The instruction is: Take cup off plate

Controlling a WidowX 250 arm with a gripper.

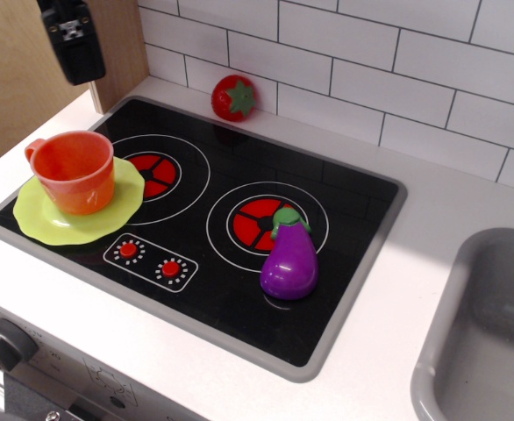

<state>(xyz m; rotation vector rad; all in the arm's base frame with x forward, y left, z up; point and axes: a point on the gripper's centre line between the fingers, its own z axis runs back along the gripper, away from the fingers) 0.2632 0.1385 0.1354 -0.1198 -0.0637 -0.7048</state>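
The cup [73, 169] stands upright on the plate [39, 219] at the front-left corner of the stove top [345, 254], untouched, because the gripper [71, 39] hangs high behind it, its jaws cropped so I cannot tell their state.

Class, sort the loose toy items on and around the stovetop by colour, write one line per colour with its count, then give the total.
Red or orange-red: 2, the cup and the tomato
Yellow-green: 1, the plate
Purple: 1, the eggplant
Total: 4
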